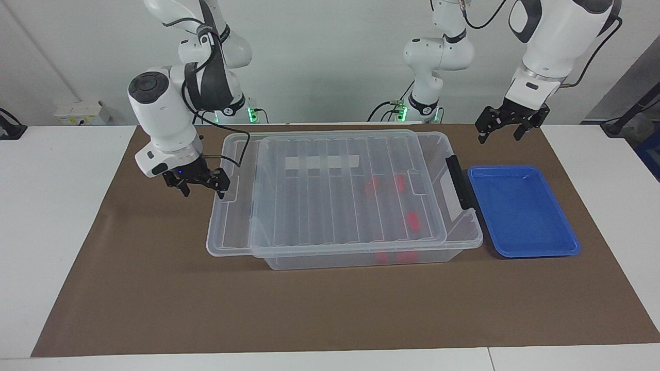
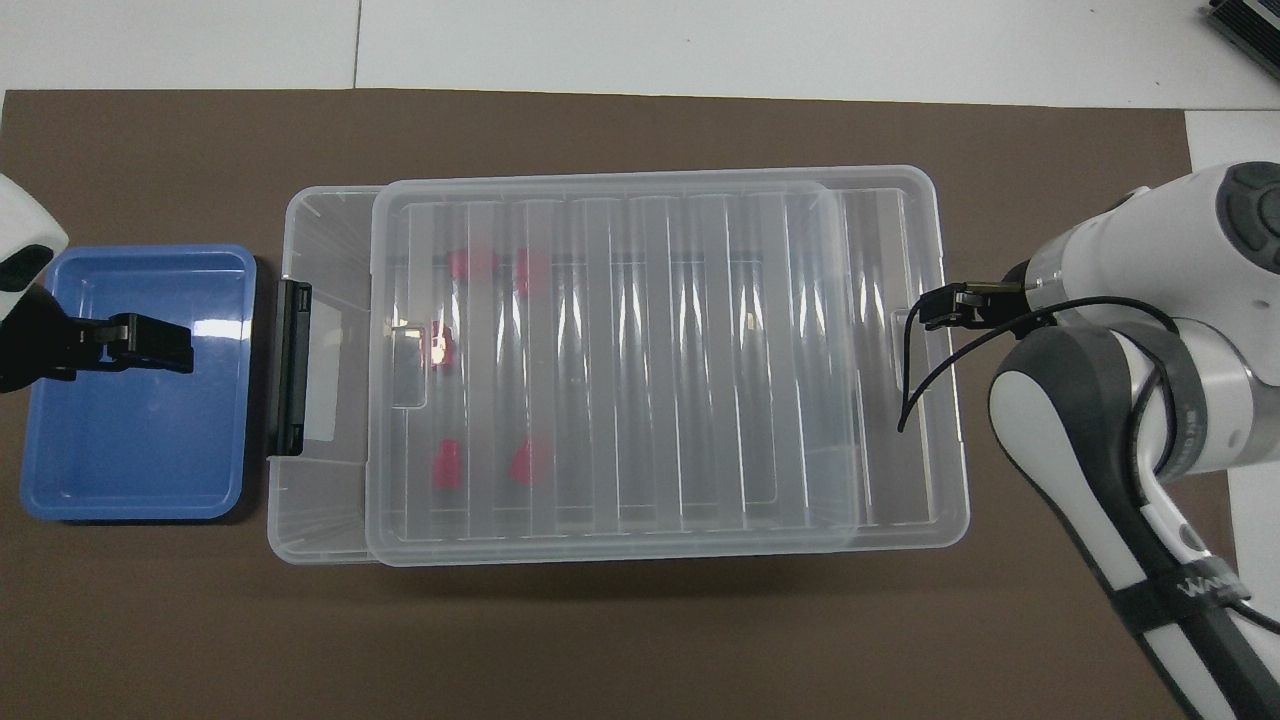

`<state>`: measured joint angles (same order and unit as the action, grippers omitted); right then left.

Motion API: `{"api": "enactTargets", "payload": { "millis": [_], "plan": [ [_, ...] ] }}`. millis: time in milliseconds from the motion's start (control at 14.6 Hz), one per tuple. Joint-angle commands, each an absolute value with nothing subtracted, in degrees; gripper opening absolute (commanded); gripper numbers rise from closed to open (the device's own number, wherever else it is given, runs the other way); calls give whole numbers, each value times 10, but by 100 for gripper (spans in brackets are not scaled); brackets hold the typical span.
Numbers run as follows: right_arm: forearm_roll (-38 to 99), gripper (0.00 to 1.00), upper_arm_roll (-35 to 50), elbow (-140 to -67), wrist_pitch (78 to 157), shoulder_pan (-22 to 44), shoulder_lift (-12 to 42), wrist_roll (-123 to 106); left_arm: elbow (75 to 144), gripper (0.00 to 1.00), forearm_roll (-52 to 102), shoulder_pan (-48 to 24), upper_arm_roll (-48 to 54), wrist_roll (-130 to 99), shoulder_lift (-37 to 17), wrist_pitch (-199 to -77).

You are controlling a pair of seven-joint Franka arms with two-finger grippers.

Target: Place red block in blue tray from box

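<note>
Black-fingered right gripper [image 1: 198, 186] hangs low at the box's [image 1: 237, 247] end toward the right arm, fingers spread, nothing between them, just beside the rim. Clear ribbed lid [image 1: 345, 190] lies on the box, slid off square so a strip of the box shows at one end; red blocks [image 1: 372, 186] sit inside, seen through the lid, toward the latch handle [image 1: 460, 180] end. Blue tray [image 1: 523, 242] lies just beside that handle end with nothing in it, and the left gripper [image 1: 508, 131] hangs in the air on the tray's side, fingers apart and holding nothing.
</note>
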<state>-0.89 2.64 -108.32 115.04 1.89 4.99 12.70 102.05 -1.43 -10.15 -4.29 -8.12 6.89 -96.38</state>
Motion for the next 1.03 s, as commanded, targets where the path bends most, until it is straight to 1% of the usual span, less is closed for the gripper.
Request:
{"api": "enactTargets", "payload": {
  "millis": [0, 137, 342, 684, 821, 958],
  "plan": [
    [-10, 100, 32, -1096, 1156, -10, 45, 113, 1075, 100, -6, -120, -40, -160, 104, -1015],
    [-10, 100, 32, -1095, 1154, -22, 45, 91, 1091, 100, -6, -142, -40, -223, 107, -1041],
    [-10, 100, 32, -1095, 1154, -48, 45, 54, 1118, 100, -6, -181, -40, -234, 112, -1072],
    [-10, 100, 32, -1095, 1154, -77, 45, 21, 1193, 100, -6, -212, -31, -264, 119, -1154],
    [-10, 100, 31, -1096, 1154, -83, 45, 18, 1209, 100, -6, -229, -32, -295, 113, -1185],
    [-10, 100, 32, -1096, 1154, -100, 45, -12, 1212, 100, -6, -234, -31, -330, 106, -1206]
  ]
}}
